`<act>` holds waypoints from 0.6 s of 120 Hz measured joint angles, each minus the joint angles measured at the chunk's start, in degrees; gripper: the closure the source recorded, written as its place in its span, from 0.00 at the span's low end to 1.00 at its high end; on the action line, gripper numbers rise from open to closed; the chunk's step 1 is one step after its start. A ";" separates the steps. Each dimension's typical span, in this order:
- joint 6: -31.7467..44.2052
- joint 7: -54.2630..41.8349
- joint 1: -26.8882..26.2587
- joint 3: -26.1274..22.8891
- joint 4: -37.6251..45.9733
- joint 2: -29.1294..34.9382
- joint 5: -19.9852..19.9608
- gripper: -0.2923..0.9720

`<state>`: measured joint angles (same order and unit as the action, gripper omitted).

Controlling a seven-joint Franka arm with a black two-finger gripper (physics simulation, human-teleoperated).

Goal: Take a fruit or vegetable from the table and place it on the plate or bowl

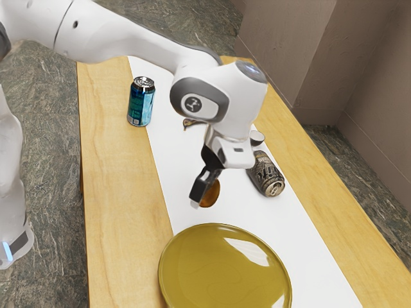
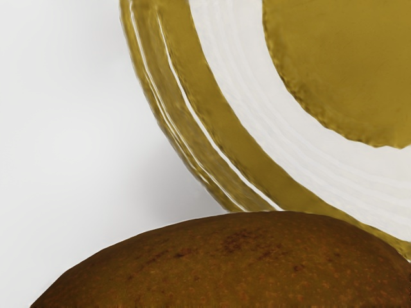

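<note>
An olive-yellow plate (image 1: 225,269) lies on the white runner at the table's near end. My black gripper (image 1: 205,190) hangs above the runner just behind the plate's far rim, shut on a small round brown-orange fruit (image 1: 210,192). In the wrist view the fruit (image 2: 237,263) bulges large and brown right under the hand, with the plate's glossy rim (image 2: 186,122) just past it.
A blue can (image 1: 140,101) stands upright at the runner's far left edge. A dark patterned can (image 1: 266,172) lies on its side to the gripper's right. A small brown object (image 1: 190,123) lies behind the arm. Wooden table edges flank the runner.
</note>
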<state>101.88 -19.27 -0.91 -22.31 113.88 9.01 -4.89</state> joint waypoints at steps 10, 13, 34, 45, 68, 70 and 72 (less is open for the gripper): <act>-0.50 1.32 -0.15 -4.49 -1.20 -0.11 -0.43 0.40; -0.57 1.71 -0.32 -5.36 -1.36 -0.28 -0.52 0.40; 0.00 4.19 -0.53 -10.79 -1.69 -0.71 -1.53 0.40; 0.42 5.26 -0.31 -12.04 -1.69 -0.82 -1.93 0.35; 1.45 6.89 -0.40 -13.68 -4.09 -2.64 -2.45 0.26; 1.48 7.01 -0.39 -13.71 -4.24 -2.68 -2.44 0.26; 1.50 7.11 -0.39 -13.74 -4.36 -2.71 -2.42 0.25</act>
<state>103.38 -12.16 -1.30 -36.05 109.52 6.30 -7.31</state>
